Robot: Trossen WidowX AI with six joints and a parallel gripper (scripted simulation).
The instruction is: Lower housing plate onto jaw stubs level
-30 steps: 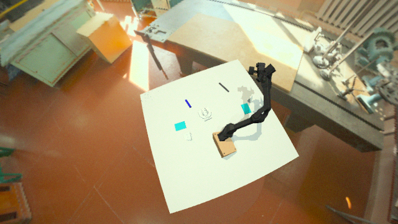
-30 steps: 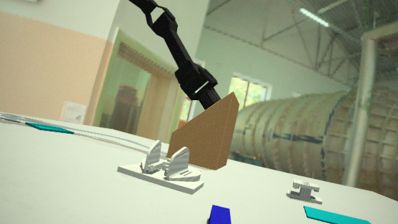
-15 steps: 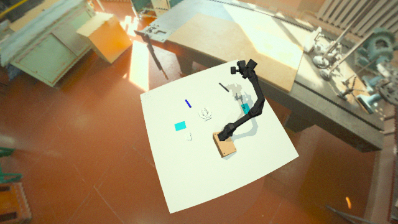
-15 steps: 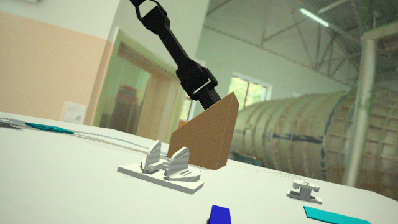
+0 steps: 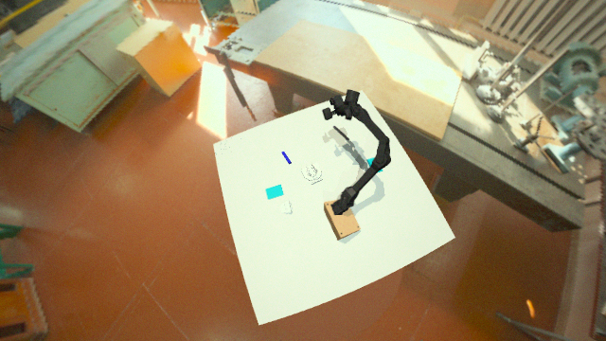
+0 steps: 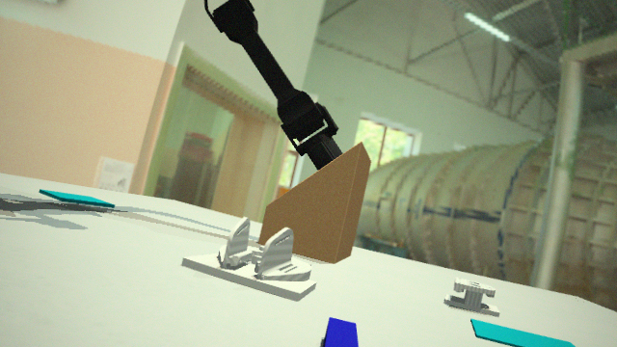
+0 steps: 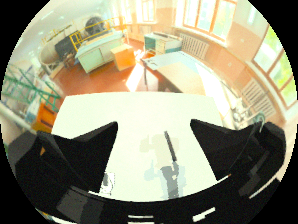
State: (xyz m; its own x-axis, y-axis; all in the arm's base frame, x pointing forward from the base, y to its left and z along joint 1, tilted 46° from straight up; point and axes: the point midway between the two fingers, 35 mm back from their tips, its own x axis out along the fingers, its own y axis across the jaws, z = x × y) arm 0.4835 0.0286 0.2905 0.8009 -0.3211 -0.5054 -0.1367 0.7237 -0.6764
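My gripper (image 5: pixel 340 105) (image 7: pixel 156 124) is open and empty, raised over the table's far side in the top view, away from the white parts; the exterior view does not show it. A white base (image 6: pixel 231 279) carries two upright white fins, one at left (image 6: pixel 238 243) and one at right (image 6: pixel 281 251), with low rounded parts around them. This assembly (image 5: pixel 311 172) is faint in the top view. A separate small white part (image 5: pixel 286 207) (image 6: pixel 473 295), with a flat top on a thick stem, stands apart from it. Which piece is the housing plate, and whether it sits level, I cannot tell.
The arm rises from a wooden block (image 5: pixel 347 227) (image 6: pixel 313 219). A blue bar (image 5: pixel 286 157) (image 6: pixel 341 333), a black bar (image 5: pixel 341 133) (image 7: pixel 171 146), a cyan pad (image 5: pixel 275 191) (image 6: pixel 521 333) and another cyan pad (image 6: pixel 77 198), partly behind the arm in the top view, lie on the table.
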